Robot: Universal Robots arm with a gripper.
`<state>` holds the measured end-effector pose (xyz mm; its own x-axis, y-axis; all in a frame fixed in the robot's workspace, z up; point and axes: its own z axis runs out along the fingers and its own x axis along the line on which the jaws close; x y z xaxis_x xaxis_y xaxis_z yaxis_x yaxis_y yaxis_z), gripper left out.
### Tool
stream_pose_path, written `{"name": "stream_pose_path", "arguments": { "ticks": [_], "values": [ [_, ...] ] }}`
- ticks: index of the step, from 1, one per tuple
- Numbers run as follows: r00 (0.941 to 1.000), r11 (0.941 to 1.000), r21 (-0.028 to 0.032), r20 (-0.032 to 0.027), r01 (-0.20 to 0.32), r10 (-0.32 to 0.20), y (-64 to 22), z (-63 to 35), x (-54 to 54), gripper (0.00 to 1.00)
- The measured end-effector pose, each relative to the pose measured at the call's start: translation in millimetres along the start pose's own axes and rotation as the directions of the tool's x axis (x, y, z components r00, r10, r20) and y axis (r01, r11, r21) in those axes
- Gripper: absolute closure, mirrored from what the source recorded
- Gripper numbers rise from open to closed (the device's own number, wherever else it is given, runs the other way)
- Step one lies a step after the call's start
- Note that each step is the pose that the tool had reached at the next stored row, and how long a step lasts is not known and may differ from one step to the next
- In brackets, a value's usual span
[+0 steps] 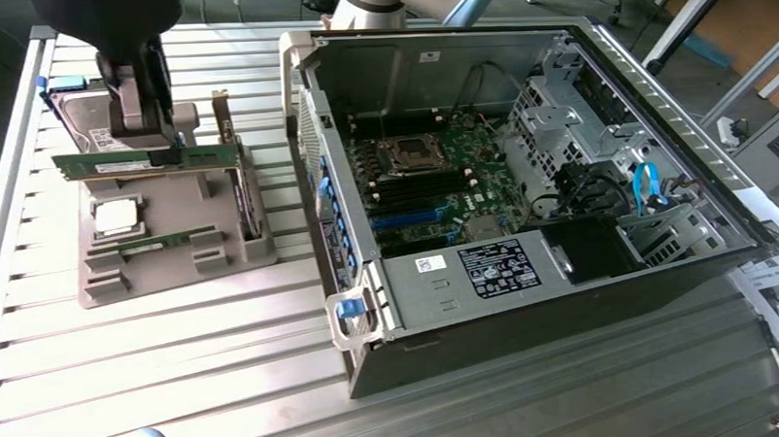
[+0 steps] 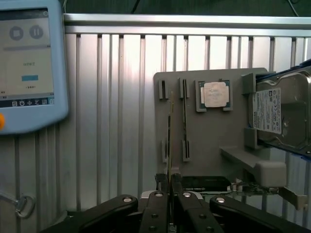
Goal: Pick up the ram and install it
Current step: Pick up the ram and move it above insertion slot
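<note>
**Ram held clear of its tray**

Ram (image 1: pixel 147 162) hangs level just above the grey tray (image 1: pixel 171 275), pinched edgewise between the gripper's (image 1: pixel 169 150) narrow jaws. Keeping it square and untwisted matters most, since the motherboard (image 1: pixel 440 173) lies well apart.

Exterior view: set high and well back, tilted down at a slant across the table (image 1: pixel 174 372). Takes in the whole open case (image 1: pixel 492 166) at centre and right of the frame, and the tray (image 1: pixel 170 260) at left, with the gripper (image 1: pixel 170 156) above it.

Wrist view: mounted just behind the gripper (image 2: pixel 169 187), aimed along the fingers and down, close over the tray.

Shared by both: tray, processor (image 1: pixel 117 217), hard drive (image 1: pixel 75 118), table slats, and the ram (image 1: pixel 115 165) clamped in the gripper, broadside from outside, edge-on from the wrist.
</note>
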<state>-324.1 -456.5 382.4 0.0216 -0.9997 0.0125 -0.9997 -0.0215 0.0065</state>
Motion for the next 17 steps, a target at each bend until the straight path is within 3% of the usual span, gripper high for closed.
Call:
{"name": "stream_pose_path", "arguments": {
  "ticks": [8, 10, 17],
  "values": [
    [1.0, 0.9996, -0.0291, 0.0006, 0.0, 0.0, -37.0, 0.9, 0.7, 0.87],
    [1.0, 0.9992, -0.0392, 0.0009, 0.0, 0.0, -48.7, 1.9, 0.4, 0.87],
    [1.0, 0.9978, -0.0658, 0.0015, 0.001, -0.001, -81.9, 4.5, -1.0, 0.87]
  ]
}}
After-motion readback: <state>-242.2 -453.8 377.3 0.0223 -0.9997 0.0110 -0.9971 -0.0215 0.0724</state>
